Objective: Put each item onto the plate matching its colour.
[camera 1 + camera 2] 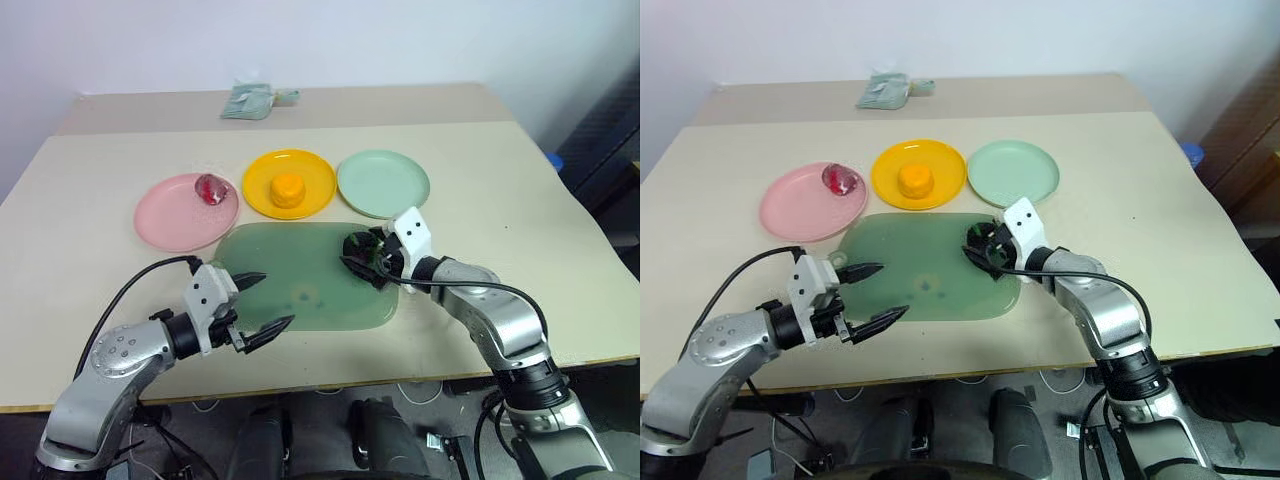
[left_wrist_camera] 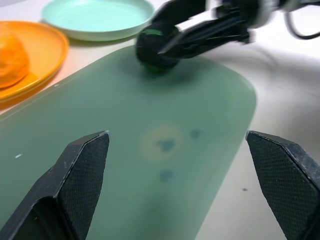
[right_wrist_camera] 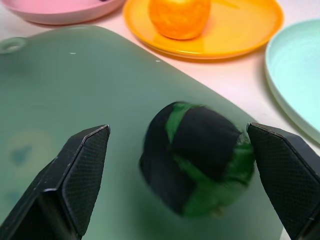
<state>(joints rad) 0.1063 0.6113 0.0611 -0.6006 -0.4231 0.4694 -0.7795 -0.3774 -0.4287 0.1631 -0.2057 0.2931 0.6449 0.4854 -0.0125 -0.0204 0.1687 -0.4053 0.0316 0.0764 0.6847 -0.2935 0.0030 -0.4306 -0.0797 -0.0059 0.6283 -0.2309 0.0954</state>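
A dark green-and-black lump (image 3: 197,160) rests on the far right corner of the translucent green tray (image 1: 300,260). My right gripper (image 1: 365,258) stands open around the lump, one finger on each side of it. The reddish-purple lump (image 1: 209,188) lies on the pink plate (image 1: 165,225). On the yellow-orange plate (image 1: 320,182) sits the orange ball (image 1: 287,189). Nothing lies on the mint green plate (image 1: 385,185). At the tray's near left edge, my left gripper (image 1: 272,300) is open and holds nothing.
A crumpled pale green packet (image 1: 248,100) lies at the back of the table. The three plates stand in a row just beyond the tray. The table's front edge (image 1: 330,375) runs close under both arms. A blue object (image 1: 553,160) sits off the right edge.
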